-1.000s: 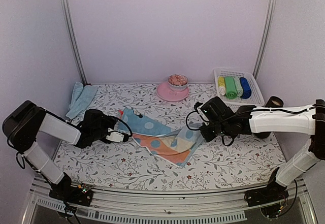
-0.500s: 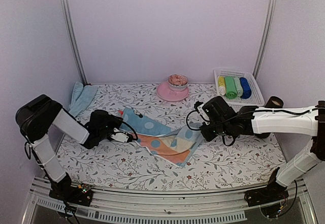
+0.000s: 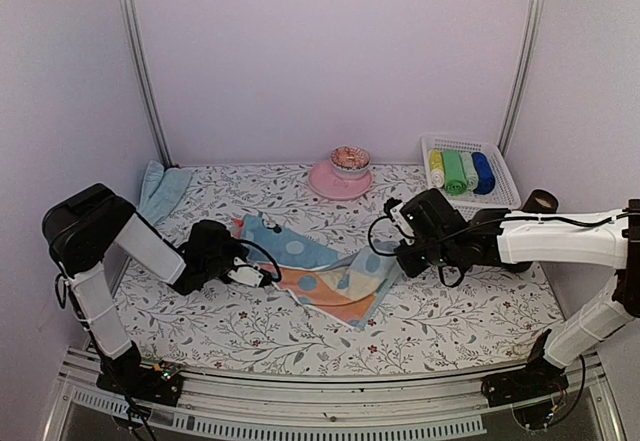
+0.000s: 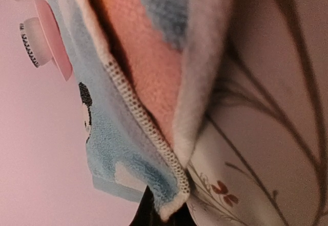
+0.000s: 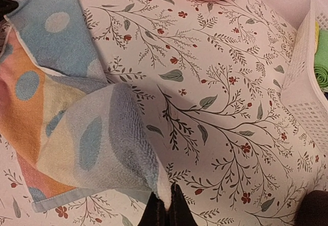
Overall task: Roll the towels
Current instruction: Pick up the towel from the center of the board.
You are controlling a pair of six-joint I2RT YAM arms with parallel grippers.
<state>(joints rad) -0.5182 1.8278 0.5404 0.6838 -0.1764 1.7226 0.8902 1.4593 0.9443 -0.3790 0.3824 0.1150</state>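
A towel (image 3: pixel 320 271) patterned in blue, orange and cream with dots lies spread in the middle of the table. My left gripper (image 3: pixel 262 273) is shut on its near left corner; the left wrist view shows the towel's hemmed corner (image 4: pixel 174 195) pinched between the dark fingertips of my left gripper (image 4: pixel 166 218). My right gripper (image 3: pixel 392 259) is shut on the towel's right corner, lifting it slightly. In the right wrist view the towel (image 5: pixel 77 123) rises in a fold into my right gripper (image 5: pixel 165 208). Pale blue towels (image 3: pixel 160 193) lie piled at the back left.
A pink plate (image 3: pixel 338 179) with a small bowl (image 3: pixel 350 158) stands at the back centre. A white basket (image 3: pixel 500 186) at the back right holds rolled yellow, green and blue cloths (image 3: pixel 460 171). The floral tablecloth (image 3: pixel 450 311) covers the table.
My left gripper slid right onto the patterned towel's left corner and shut on it, its arm rising at the elbow. The right gripper kept its hold and place.
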